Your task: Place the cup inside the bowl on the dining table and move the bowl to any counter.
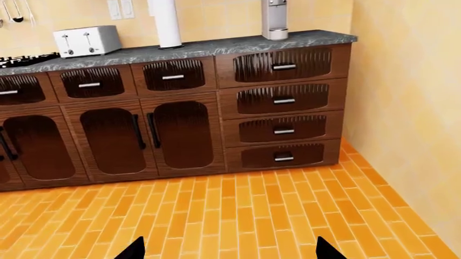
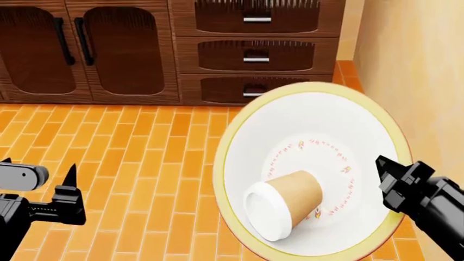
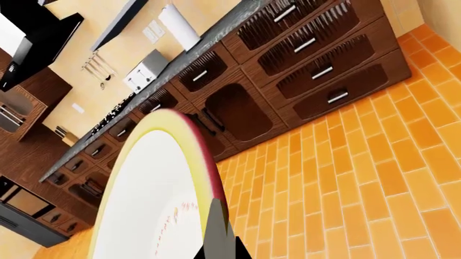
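Two grippers: the right gripper [image 2: 386,173] pinches the rim of the bowl [image 2: 319,130], held above the orange floor [image 2: 145,141]; the cup [image 2: 284,200] lies on its side inside. The left gripper [image 1: 229,249] is spread, empty, facing the counter [image 1: 216,47].

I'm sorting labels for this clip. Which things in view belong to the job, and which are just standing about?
Belongs to the job:
- wide white yellow-rimmed bowl, gripped by the right claw
- tan paper cup with white lid, lying on its side in the bowl
- grey-veined dark counter

Just there:
- silver toaster
- tall white roll
- drawers and cabinet doors
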You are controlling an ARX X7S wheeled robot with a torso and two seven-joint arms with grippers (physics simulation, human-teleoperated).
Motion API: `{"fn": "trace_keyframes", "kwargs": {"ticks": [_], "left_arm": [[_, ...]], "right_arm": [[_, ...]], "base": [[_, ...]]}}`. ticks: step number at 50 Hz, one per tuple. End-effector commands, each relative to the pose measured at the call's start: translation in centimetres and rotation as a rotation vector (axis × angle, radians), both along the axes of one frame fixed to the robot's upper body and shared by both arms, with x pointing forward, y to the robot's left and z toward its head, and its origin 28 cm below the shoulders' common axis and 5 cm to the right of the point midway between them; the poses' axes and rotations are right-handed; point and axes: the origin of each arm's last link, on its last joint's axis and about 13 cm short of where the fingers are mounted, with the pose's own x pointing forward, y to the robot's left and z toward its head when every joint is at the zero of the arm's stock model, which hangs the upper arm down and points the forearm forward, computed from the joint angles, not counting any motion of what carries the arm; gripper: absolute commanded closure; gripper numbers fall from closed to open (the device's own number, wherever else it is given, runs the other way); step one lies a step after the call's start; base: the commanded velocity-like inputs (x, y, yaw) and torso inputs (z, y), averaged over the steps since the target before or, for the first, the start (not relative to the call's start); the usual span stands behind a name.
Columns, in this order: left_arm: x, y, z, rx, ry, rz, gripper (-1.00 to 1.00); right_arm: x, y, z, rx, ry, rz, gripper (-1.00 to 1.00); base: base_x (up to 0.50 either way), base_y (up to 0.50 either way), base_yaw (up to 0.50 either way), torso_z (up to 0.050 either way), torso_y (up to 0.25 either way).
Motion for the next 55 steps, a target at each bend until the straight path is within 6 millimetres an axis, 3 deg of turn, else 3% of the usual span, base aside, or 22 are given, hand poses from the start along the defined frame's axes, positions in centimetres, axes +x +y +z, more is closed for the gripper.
{"fn": "trace_keyframes", "kwargs": {"ticks": [1,28,55], "left_arm": [[0.0,-0.1,-0.2,0.0,0.004,0.0,-1.0],[0.0,0.1,0.1,0.003,-0.001,0.001,-1.0],[0.2,0.1,1.0,0.008,-0.02,-0.004,-1.0]], "right_arm": [[0.1,-0.1,0.3,0.031,-0.03,0.005,1.0],[0.3,0.1,0.4,0.035,-0.033,0.011,1.0],[2.1,0.3,3.2,0.034,-0.072,0.026,1.0]], "base": [[0.5,0.0,0.0,0.0,0.0],[0.5,0.0,0.0,0.0,0.002],[0.5,0.0,0.0,0.0,0.002]]}}
